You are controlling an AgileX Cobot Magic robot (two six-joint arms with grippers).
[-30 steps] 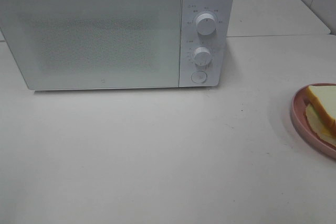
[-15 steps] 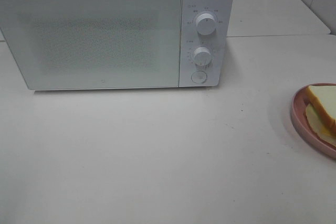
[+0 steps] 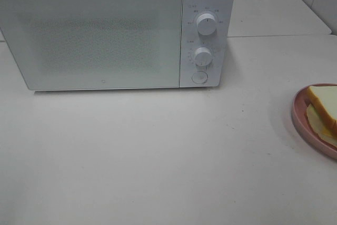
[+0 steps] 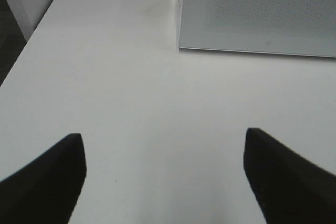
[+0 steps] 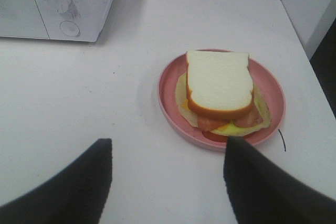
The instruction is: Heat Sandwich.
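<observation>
The sandwich [image 5: 219, 84], pale bread with a tan crust over yellow and red filling, lies on a round pink plate [image 5: 169, 80]. In the high view the sandwich [image 3: 324, 104] and plate [image 3: 300, 113] are cut off by the right edge. The white microwave [image 3: 105, 32] stands at the back with its door shut. My right gripper [image 5: 167, 153] hovers open a short way in front of the plate, holding nothing. My left gripper [image 4: 164, 139] is open over bare table, near the microwave's front corner [image 4: 210, 14]. Neither gripper shows in the high view.
Two white knobs [image 3: 206, 24] [image 3: 202, 56] and a round button [image 3: 199, 77] sit on the microwave's right panel. The white table's left edge [image 4: 21, 51] lies near my left gripper, and its right edge [image 5: 310, 66] passes just beyond the plate.
</observation>
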